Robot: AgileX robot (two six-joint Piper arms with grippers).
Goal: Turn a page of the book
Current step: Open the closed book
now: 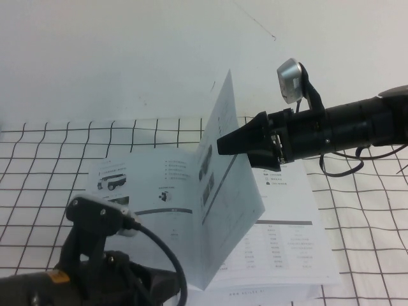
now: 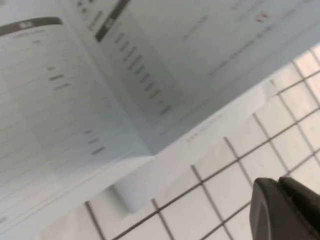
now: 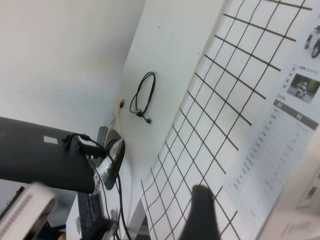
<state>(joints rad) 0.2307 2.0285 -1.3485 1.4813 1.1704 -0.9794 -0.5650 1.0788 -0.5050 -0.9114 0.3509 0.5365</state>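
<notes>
The book [image 1: 290, 245] lies open on the grid-lined table, with vehicle photos and tables on its sheets. One page [image 1: 223, 210] stands almost upright over the spine. My right gripper [image 1: 223, 145] reaches in from the right at the page's free edge and is open. In the right wrist view, one finger [image 3: 200, 215] shows beside the lifted page [image 3: 295, 210], and the other finger is hidden. My left gripper [image 2: 282, 187] is shut and empty. It moves well above the table at the book's front edge [image 2: 200, 135]. In the high view it [image 1: 162, 284] sits bottom left.
The table [image 1: 51, 166] has a white cover with a black grid and meets a white wall behind. My left arm and its camera [image 1: 102, 213] fill the front left corner. A coiled cable [image 3: 142, 95] shows in the right wrist view.
</notes>
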